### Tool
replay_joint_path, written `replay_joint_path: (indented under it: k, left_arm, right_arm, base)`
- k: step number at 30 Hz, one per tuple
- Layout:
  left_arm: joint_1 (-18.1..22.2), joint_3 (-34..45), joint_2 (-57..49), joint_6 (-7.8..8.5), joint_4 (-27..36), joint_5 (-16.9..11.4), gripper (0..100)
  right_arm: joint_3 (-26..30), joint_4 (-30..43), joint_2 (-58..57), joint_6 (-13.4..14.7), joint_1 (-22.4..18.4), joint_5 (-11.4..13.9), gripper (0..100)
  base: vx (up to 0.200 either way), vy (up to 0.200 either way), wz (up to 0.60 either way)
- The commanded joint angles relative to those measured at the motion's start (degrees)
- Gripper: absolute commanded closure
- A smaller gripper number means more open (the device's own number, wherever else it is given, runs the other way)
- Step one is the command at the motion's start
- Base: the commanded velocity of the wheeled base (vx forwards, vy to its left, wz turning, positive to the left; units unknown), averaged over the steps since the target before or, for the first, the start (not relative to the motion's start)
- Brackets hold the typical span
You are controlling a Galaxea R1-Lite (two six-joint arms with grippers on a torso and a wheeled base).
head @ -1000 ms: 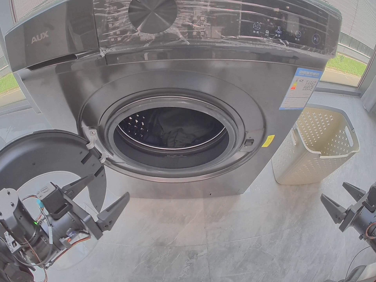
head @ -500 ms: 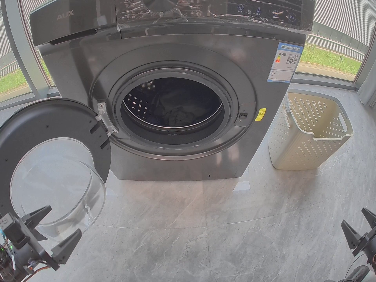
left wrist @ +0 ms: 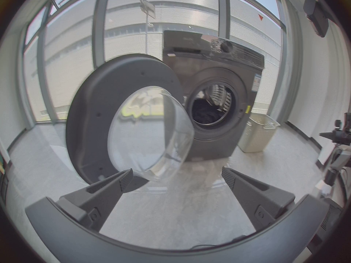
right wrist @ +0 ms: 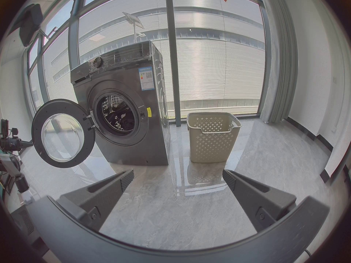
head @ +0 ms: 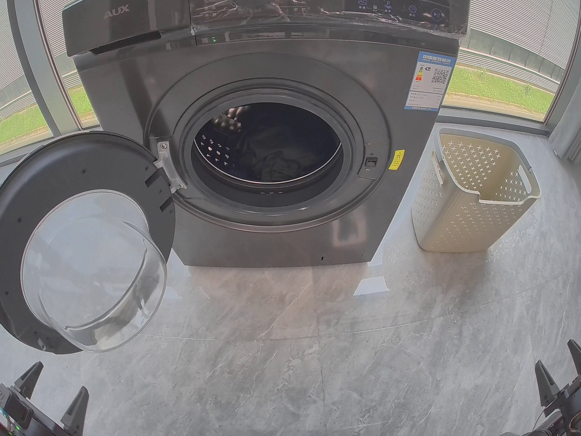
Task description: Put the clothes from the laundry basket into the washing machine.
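A grey front-loading washing machine (head: 266, 62) stands ahead with its round door (head: 78, 243) swung wide to the left. Dark clothes (head: 272, 152) lie inside the drum. A cream laundry basket (head: 478, 195) stands on the floor right of the machine, and I see no clothes in it. My left gripper (head: 51, 389) is open at the lower left, well back from the door. At the lower right my right gripper (head: 560, 367) is open too, far from the basket. From the wrist views the open drum (left wrist: 210, 105), the basket (right wrist: 212, 136) and the machine (right wrist: 124, 103) lie ahead across bare floor.
Grey marble floor (head: 339, 346) spreads between me and the machine. Tall windows (head: 514, 62) close the room behind the machine and basket. A curtain (right wrist: 281, 55) hangs in the far corner beyond the basket. The open door juts out over the floor on the left.
The whole head view has pulled back from the machine, so the camera moved. Both grippers have sunk towards the lower corners of the view, still open.
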Motion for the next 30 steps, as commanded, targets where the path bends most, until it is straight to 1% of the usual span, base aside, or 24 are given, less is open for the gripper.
replay_joint_path:
  k: [1, 3, 4, 5, 6, 7, 9, 10, 12, 16, 30]
  left_arm:
    - [5.0, 1.0, -9.1, 1.34, 1.7, -0.4, 0]
    - [5.0, 1.0, -9.1, 1.08, 1.7, 0.1, 0]
    - [4.9, 1.0, -9.3, 1.08, 1.7, 0.4, 0]
    - [4.9, 1.0, -9.4, 2.13, 1.7, 0.1, 0]
    - [4.9, 1.0, -9.4, 2.13, 1.7, 0.0, 0]
    - [4.9, 1.0, -9.3, 1.34, 1.7, 0.2, 0]
    - [4.8, 0.9, -9.2, 0.37, 1.7, 0.5, 0]
    - [4.8, 1.0, -9.2, 0.81, 1.7, 0.4, 0]
    - [4.9, 1.0, -9.3, 1.08, 1.7, -0.2, 0]
    - [4.8, 1.0, -9.3, 0.99, 1.7, -0.2, 0]
    - [4.8, 1.0, -9.3, 1.08, 1.7, -0.2, 0]
  right_arm:
    - [1.0, 2.5, -6.2, -1.4, -3.6, 1.9, 0]
    - [1.0, 2.4, -6.2, -1.0, -3.6, 1.5, 0]
    - [1.0, 2.5, -6.2, -1.1, -3.7, 1.5, 0]
    - [1.0, 2.5, -6.2, -1.6, -3.7, 1.6, 0]
    - [1.0, 2.5, -6.2, -1.8, -3.7, 1.7, 0]
    - [1.0, 2.5, -6.2, -1.9, -3.6, 1.7, 0]
    - [1.0, 2.3, -6.2, -1.4, -3.5, 1.8, 0]
    - [1.0, 2.3, -6.2, -1.1, -3.5, 1.7, 0]
    - [1.0, 2.3, -6.2, -0.9, -3.5, 1.7, 0]
    - [1.0, 2.4, -6.2, -1.3, -3.6, 1.9, 0]
    - [1.0, 2.3, -6.2, -1.1, -3.6, 1.8, 0]
  base:
    - [0.0, 0.0, 0.0]
    - [0.0, 0.0, 0.0]
    - [-0.2, 0.0, 0.0]
    - [-0.2, 0.0, 0.0]
    - [-0.2, 0.0, 0.0]
    - [0.0, 0.0, 0.0]
    - [0.0, 0.0, 0.0]
    - [0.0, 0.0, 0.0]
    - [0.0, 0.0, 0.0]
    - [0.0, 0.0, 0.0]
    - [0.0, 0.0, 0.0]
